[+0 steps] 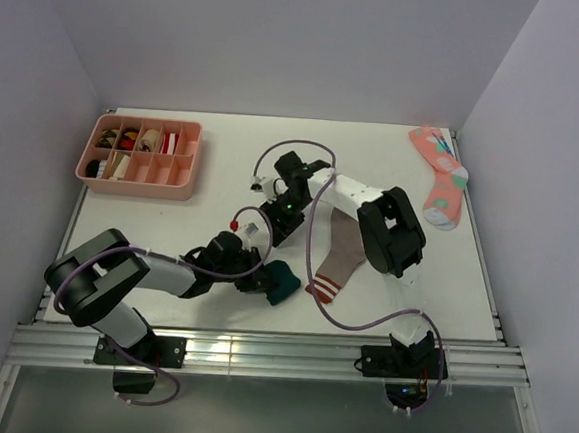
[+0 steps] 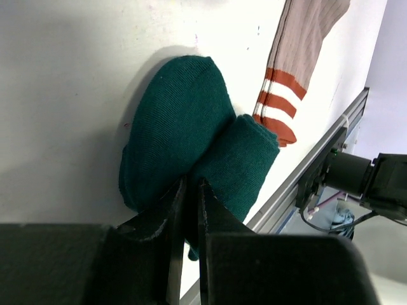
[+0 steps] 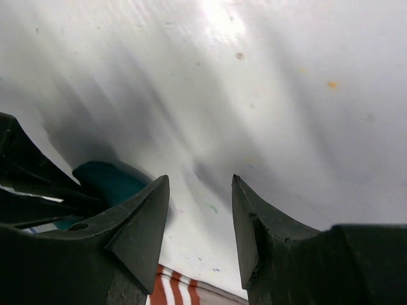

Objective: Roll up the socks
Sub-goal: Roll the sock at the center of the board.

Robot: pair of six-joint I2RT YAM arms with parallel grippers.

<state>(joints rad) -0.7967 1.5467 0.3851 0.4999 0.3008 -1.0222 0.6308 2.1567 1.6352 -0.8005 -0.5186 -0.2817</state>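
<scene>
— You see the dark green knitted cloth sock (image 2: 178, 127)? It's a fine, matt, slightly fuzzy knit. The taupe ribbed cloth sock with red-and-white cuff (image 2: 305, 44) has coarser ribs.
— And under them?
— Your white tabletop (image 3: 273, 95) is smooth, faintly glossy and speckled. The left claw (image 2: 191, 185) and right claw (image 3: 200, 184) look like matt black plastic, and the silver rail (image 1: 259, 353) is bare metal.

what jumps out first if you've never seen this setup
The folded dark green sock near the front edge of the table, pinched by the left gripper. Beside it the brown sock with red-and-white striped cuff lies flat, and the right gripper hovers open, empty.
</scene>
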